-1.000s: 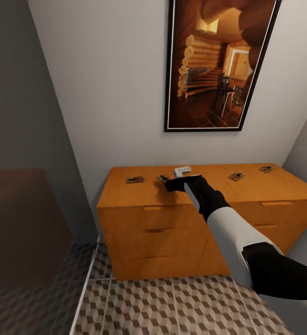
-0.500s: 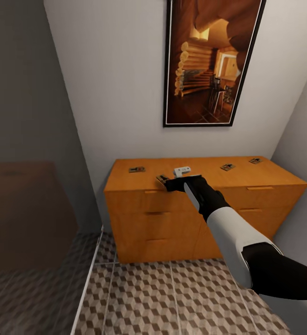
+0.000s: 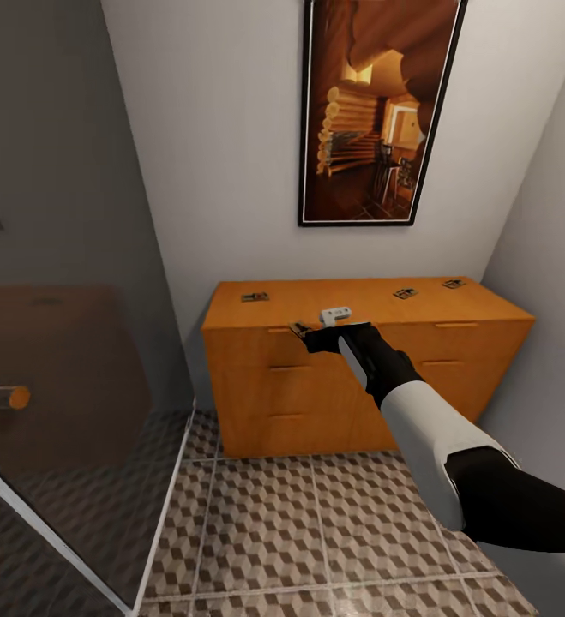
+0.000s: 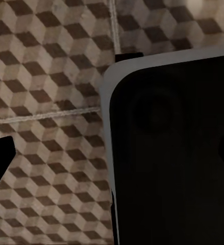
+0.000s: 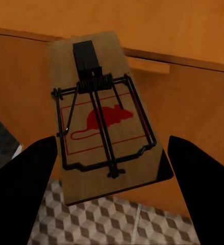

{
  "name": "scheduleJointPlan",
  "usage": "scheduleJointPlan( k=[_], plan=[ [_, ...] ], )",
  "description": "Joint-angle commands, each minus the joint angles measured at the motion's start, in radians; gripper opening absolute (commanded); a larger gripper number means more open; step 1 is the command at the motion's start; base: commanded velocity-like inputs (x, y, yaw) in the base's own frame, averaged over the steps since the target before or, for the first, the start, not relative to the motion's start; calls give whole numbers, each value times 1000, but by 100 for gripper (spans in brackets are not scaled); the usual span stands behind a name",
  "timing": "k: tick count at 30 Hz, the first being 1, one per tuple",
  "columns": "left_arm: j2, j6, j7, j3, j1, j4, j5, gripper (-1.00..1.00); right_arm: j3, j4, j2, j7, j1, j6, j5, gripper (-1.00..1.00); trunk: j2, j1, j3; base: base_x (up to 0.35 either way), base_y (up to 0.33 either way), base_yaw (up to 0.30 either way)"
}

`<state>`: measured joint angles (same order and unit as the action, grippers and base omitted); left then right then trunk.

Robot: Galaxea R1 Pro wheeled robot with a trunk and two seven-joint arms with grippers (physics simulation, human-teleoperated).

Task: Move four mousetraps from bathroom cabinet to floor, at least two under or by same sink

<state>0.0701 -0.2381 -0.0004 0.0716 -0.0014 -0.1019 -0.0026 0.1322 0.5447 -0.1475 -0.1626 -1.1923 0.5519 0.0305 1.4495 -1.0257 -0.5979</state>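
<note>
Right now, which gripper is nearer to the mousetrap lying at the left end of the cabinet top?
Right. The right gripper is near that mousetrap, in front of the cabinet; the left wrist camera faces bathroom floor.

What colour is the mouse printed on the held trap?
Red, on the brown wooden mousetrap; the right wrist view shows it best.

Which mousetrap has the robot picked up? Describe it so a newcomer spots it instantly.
Find the orange cabinet under the framed picture. Three mousetraps lie on its top; the fourth mousetrap is off the top, in front of the drawers, clamped in the right gripper.
</note>
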Motion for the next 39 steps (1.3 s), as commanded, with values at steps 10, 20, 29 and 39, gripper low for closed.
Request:
scheduleJointPlan(
  k=[10,20,29,39],
  plan=[
    [1,-3,0,7,0,-1,0,100,4,-7,1,15,-1,4,2,-100,1,1,-1,-296,0,0],
    [-2,-3,0,5,0,-3,0,100,5,-169,3,15,0,-84,2,-100,1,1,-1,-36,0,0],
    [-25,-6,-1,3,0,-18,-2,100,6,-509,4,15,10,-415,2,-100,1,1,-1,0,0,0],
    [-28,-2,2,0,-1,-121,1,100,6,-528,20,32,203,-582,3,-100,1,1,-1,0,0,0]
  ],
)
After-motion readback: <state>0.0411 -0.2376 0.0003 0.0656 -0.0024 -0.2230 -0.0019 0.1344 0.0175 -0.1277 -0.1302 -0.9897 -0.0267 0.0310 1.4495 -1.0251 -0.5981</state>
